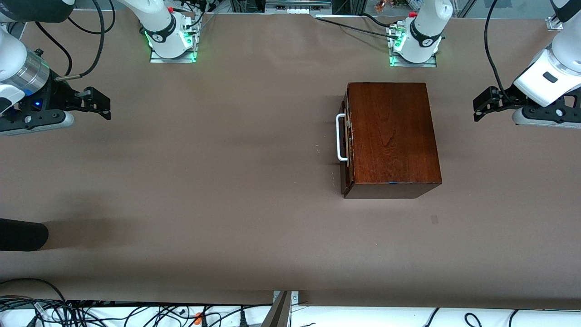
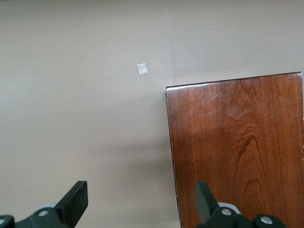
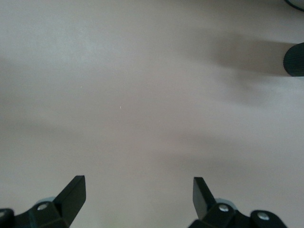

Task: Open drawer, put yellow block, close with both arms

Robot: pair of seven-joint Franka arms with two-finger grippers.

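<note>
Your brown-papered table (image 1: 227, 190) holds the wooden box (image 1: 391, 136), its drawer (image 1: 346, 145) shut. No yellow block shows. Left gripper (image 1: 475, 109) and right gripper (image 1: 107, 109) hang wide apart at the table ends; every step is ahead of you.

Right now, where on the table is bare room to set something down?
The table is bare from the drawer's white handle toward the right arm's end, and nearer the camera than the wooden box. A dark object borders that stretch.
</note>
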